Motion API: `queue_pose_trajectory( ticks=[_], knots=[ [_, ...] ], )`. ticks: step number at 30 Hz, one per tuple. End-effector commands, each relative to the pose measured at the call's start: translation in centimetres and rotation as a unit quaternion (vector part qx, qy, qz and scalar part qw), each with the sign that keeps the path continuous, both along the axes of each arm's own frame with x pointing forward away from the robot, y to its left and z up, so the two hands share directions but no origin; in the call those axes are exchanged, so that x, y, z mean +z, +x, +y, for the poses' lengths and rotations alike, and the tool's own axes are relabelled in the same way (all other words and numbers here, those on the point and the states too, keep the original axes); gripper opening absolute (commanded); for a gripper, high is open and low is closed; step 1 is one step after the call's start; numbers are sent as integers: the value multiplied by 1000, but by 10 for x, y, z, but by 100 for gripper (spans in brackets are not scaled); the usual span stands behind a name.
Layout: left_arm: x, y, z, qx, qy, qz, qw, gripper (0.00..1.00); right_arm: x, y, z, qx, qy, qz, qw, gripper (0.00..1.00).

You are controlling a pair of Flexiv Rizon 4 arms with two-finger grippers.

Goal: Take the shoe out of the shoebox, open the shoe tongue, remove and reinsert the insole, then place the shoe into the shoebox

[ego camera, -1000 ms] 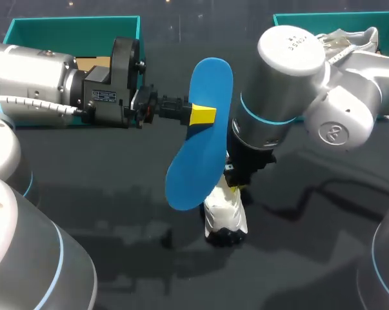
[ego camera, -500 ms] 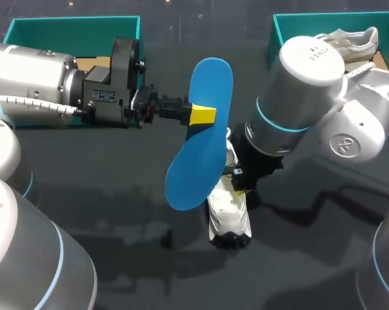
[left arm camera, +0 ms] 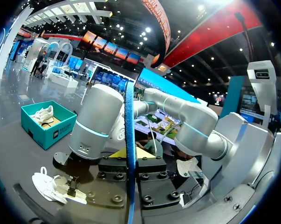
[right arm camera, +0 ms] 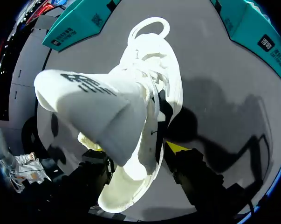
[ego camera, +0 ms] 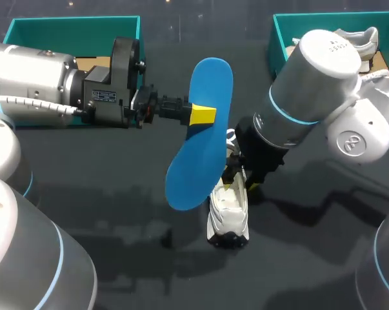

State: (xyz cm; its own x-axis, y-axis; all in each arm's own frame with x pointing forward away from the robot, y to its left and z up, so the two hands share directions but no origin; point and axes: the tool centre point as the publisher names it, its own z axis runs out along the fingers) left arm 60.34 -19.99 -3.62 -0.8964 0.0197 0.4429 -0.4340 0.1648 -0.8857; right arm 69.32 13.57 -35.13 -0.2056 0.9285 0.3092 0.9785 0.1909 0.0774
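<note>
**Q:** Left arm pose and gripper state?

**A:** The left arm (ego camera: 39,77) comes in level from the left above the table (ego camera: 117,200), with its wrist horizontal. The left gripper (ego camera: 202,115) is clamped on the insole (ego camera: 200,152). The insole stands on end, slightly tilted, in the air over the middle of the table. In the left wrist view it appears edge-on.

**Q:** Right arm pose and gripper state?

**A:** The right arm (ego camera: 323,84) comes in from the right and angles down, with its wrist pointing at the table. The right gripper (ego camera: 239,184) is at the collar of the shoe (ego camera: 228,216). It is opening.

**Q:** Shoe location?

**A:** The shoe rests on the table near the middle, beside the lower end of the insole. Its tongue (right arm camera: 98,107) is lifted toward the right wrist. The shoe is outside both the left shoebox (ego camera: 71,26) and the right shoebox (ego camera: 284,32), which sit at the far corners. The right shoebox holds a second shoe (ego camera: 355,39).
</note>
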Motion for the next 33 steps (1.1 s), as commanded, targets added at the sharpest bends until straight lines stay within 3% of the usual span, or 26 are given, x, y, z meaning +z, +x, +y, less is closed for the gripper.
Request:
queue_pose_trajectory(
  ticks=[1, 2, 15, 21, 22, 24, 33],
  knots=[
    [-1, -1, -1, 1, -1, 0, 1000, 0, 21, -6, -27, 43, 86, -17, 995, 100],
    [-1, -1, -1, 1, -1, 0, 1000, 0, 26, -6, -35, 72, 117, -14, 990, 100],
    [-1, -1, -1, 1, -1, 0, 1000, 0, 26, -6, -35, 72, 117, -14, 990, 100],
    [-1, -1, -1, 1, -1, 0, 1000, 0, 76, -9, -55, 48, 143, -30, 988, 100],
    [-1, -1, -1, 1, -1, 0, 1000, 0, 87, -8, -57, 59, 179, -39, 981, 100],
    [-1, -1, -1, 1, -1, 0, 1000, 0, 100, -8, -57, 91, 240, 6, 966, 100],
    [-1, -1, -1, 1, -1, 0, 1000, 0, 100, -8, -57, 91, 240, 6, 966, 100]
  ],
)
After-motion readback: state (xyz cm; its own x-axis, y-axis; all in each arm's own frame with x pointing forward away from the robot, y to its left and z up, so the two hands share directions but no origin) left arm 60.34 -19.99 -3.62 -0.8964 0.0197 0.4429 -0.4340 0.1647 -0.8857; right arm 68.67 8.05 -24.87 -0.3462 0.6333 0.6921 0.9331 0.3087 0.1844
